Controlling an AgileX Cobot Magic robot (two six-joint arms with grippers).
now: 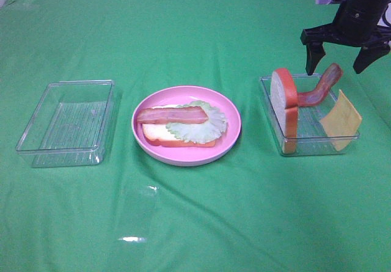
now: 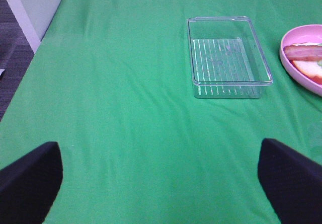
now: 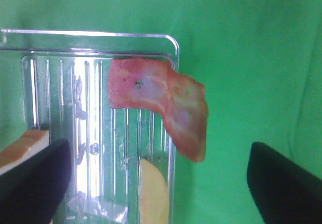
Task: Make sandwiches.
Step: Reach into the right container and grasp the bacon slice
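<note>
On the pink plate (image 1: pixel 183 158) lies an open sandwich: a white bread slice (image 1: pixel 154 132), pale lettuce (image 1: pixel 212 125) and a bacon strip (image 1: pixel 171 115) on top. The right clear tray (image 1: pixel 311 148) holds an upright bread slice (image 1: pixel 286 101), a bacon strip (image 1: pixel 321 87) draped over its right rim, and a cheese square (image 1: pixel 341 122) leaning on its right wall. My right gripper (image 1: pixel 336 69) hangs open above the tray's far right end, over that bacon (image 3: pixel 161 103), holding nothing. Only the left wrist view shows my left gripper (image 2: pixel 161 194), which is open over bare cloth.
An empty clear tray (image 1: pixel 67 122) sits left of the plate, seen also in the left wrist view as the tray (image 2: pixel 226 58) beside the plate's edge (image 2: pixel 297 68). Green cloth covers the whole table. A clear flat lid (image 1: pixel 137 214) lies near the front.
</note>
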